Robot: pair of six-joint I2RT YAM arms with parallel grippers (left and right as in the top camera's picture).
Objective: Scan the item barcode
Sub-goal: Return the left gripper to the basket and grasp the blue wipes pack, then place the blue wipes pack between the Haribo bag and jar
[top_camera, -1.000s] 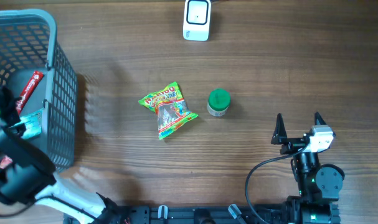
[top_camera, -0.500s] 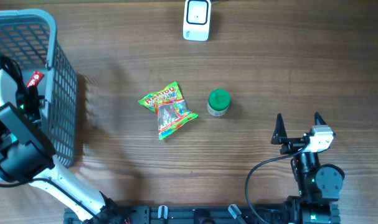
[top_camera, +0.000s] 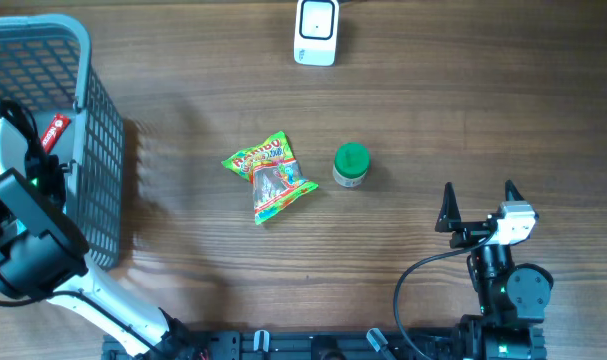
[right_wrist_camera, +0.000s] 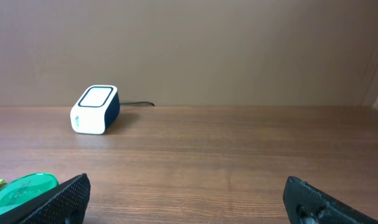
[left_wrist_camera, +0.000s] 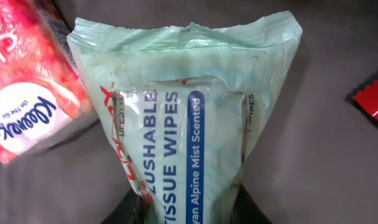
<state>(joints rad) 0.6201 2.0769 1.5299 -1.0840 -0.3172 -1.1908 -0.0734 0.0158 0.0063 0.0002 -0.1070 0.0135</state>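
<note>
Three views.

Overhead: left arm [top_camera: 23, 240] reaches into the grey basket [top_camera: 83, 60] at the left edge of the worktop [top_camera: 483, 90]; its tip is hidden from above. Red packet [top_camera: 51, 130] lies in the basket. Scanner [top_camera: 316, 32] sits at the far edge, centre. Candy bag [top_camera: 268, 177] and green-lidded jar [top_camera: 351, 165] are mid-worktop, just beside each other, not touching. Right pincer [top_camera: 479, 195] is front right, spread wide, nothing in it.

Left wrist: left pincer [left_wrist_camera: 189, 208] is closed on the lower end of the wipes pack [left_wrist_camera: 189, 124], which is pale green with "flushable wipes" printed lengthwise. Dark fingers [left_wrist_camera: 129, 210] press in on both sides and the pack narrows there. Pack is inside the basket over its grey floor; can't tell if it's off the floor. Tissue pack [left_wrist_camera: 27, 99] lies just left of it. Red packet corner shows at the right edge, apart.

Right wrist: fingers sit at both lower corners with an empty gap between. Scanner is ahead-left on the worktop, well apart, with its cable trailing behind. Jar's green lid shows at lower left.
</note>
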